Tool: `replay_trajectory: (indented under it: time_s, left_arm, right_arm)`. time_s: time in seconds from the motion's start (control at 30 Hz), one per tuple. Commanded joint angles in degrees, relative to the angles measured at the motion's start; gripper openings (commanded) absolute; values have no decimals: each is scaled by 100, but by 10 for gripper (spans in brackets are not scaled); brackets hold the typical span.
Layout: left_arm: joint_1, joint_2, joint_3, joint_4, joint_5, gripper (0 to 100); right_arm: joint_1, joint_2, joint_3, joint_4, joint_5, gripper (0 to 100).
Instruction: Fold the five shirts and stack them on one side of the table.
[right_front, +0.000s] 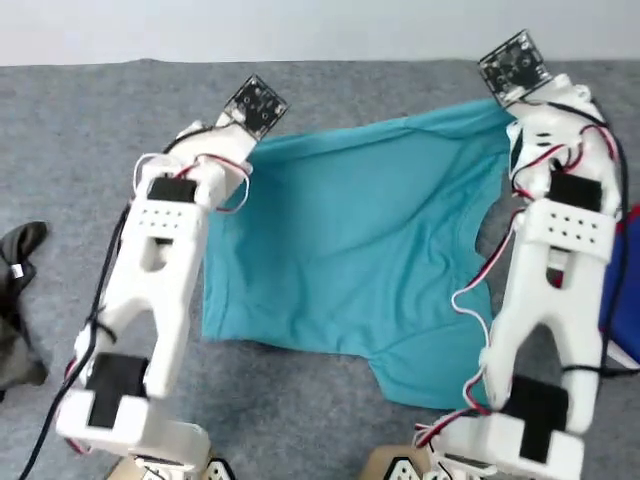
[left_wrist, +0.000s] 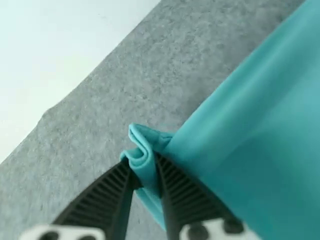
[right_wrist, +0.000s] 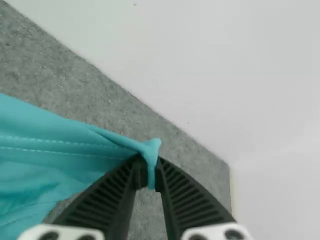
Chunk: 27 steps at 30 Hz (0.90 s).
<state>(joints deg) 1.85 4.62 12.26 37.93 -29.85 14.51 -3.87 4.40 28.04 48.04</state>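
Both arms are lying stretched along the teal shirt's (right_front: 360, 250) sides, the left gripper (left_wrist: 145, 167) clamping one far corner, the right gripper (right_wrist: 148, 172) clamping the other.

light: bright, even | shadows: soft, faint beneath teal shirt (right_front: 350, 250) edge | wall (right_wrist: 225, 60): washed pale

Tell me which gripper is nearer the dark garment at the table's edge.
Left. The left gripper pinches the teal shirt at its far corner on the dark garment's side; the right gripper holds the opposite far corner.
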Motion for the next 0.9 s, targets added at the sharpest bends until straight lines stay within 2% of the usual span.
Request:
replay_trajectory:
  time_s: [0.0, 0.2, 0.33, 0.47, 0.63, 0.87]
  left_arm:
    - [-105, 334, -813, 132, -26, 6]
    - [-211, 1134, -1912, 914, -26, 6]
    - [-264, 1468, -2545, 1749, -44, 6]
    - [-202, 1653, -2932, 2664, -62, 6]
    - [-132, 1705, -3160, 3701, -571, 6]
    - [-105, 1714, -3134, 4554, -826, 6]
  right_arm:
    - [31, 198, -853, -207, -193, 13]
    - [22, 804, -1371, -171, -193, 13]
    - [22, 857, -1380, 101, -176, 13]
    - [-13, 848, -1398, 963, -18, 13]
    - [-31, 523, -1398, 2149, 35, 13]
    - [-171, 119, -1398, 3688, 308, 13]
